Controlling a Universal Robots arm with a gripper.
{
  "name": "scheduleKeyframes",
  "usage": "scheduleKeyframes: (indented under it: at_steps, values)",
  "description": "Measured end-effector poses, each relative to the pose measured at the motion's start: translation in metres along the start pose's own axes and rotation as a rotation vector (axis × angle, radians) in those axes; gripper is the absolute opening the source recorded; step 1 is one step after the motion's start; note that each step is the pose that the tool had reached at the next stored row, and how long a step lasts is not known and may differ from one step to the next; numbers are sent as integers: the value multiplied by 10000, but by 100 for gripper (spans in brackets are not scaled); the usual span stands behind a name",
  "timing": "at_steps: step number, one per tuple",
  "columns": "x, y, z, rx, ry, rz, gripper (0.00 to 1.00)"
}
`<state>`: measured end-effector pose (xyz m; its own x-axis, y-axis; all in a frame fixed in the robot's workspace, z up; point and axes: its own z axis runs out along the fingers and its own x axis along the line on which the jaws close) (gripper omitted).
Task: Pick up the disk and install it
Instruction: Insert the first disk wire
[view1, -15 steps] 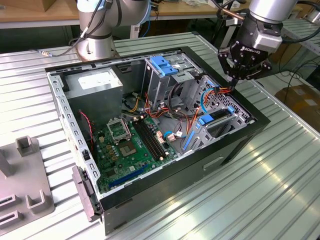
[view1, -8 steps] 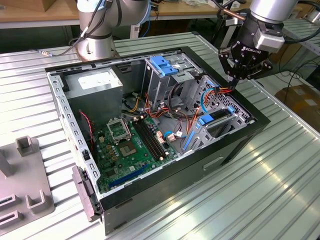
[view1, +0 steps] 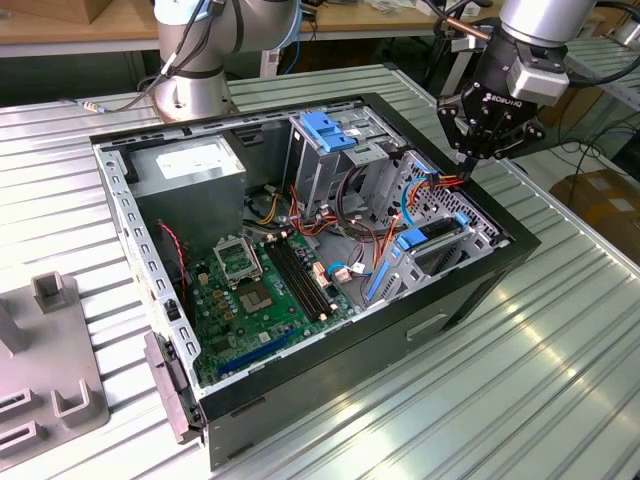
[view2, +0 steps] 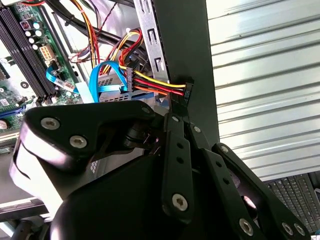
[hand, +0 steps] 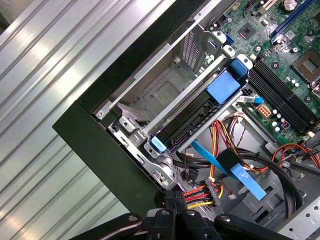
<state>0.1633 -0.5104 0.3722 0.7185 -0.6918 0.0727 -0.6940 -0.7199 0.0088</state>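
Note:
The disk lies inside the metal drive cage at the corner of the open computer case. Its dark face shows between the cage bars, with a blue rail end at one side. In the exterior view the disk sits low in the cage, between blue plastic pieces. My gripper hovers just above that corner, shut on a black power connector with red, yellow and orange wires. The same connector sits between my fingertips in the first wrist view, beside the case wall.
A blue flat data cable loops near the cage. The motherboard covers the case floor, and a grey power-supply box stands at the far corner. The arm's base is behind the case. A grey fixture lies on the ribbed table.

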Motion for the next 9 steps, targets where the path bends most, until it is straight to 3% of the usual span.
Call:
scheduleKeyframes:
  at_steps: [9]
  values:
    - [0, 0, 0, 0, 0, -1, 12]
